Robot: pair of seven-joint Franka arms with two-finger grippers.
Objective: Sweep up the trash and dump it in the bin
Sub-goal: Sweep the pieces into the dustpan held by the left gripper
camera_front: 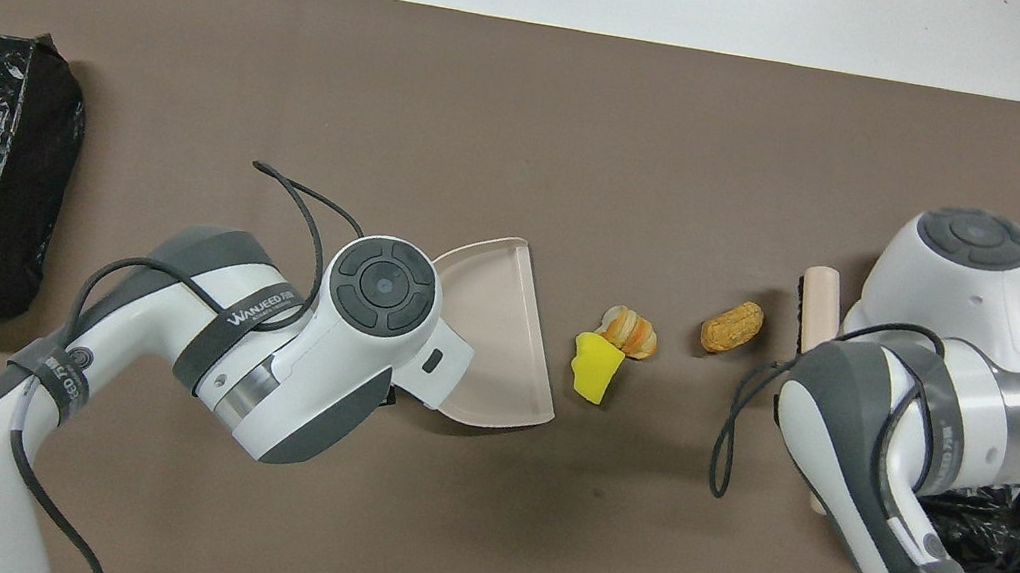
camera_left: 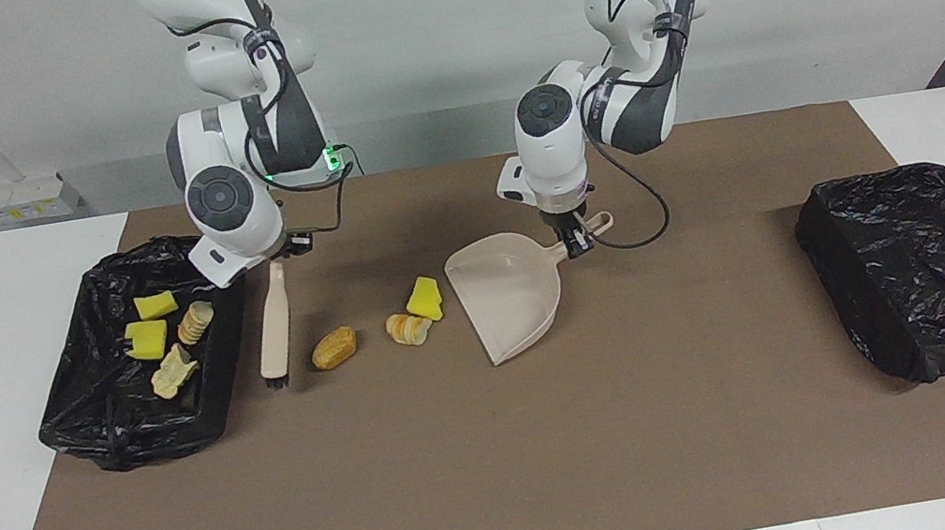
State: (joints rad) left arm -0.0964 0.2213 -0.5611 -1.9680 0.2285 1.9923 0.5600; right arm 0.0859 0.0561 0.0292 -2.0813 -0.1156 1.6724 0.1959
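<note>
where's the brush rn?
The right claw holds the brush by its handle, bristles down at the mat, between the trash-filled bin and the brown bread piece, toward the right arm's end.

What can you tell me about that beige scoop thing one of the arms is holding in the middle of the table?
It is a beige plastic dustpan: a broad, shallow scoop with low raised walls, a straight open lip and a short handle ending in a hanging loop. It is empty. It lies on the brown mat mid-table, its open lip turned toward the yellow sponge chunk and sliced bread bit lying just beside it, not touching. The left gripper is shut on its handle.
</note>
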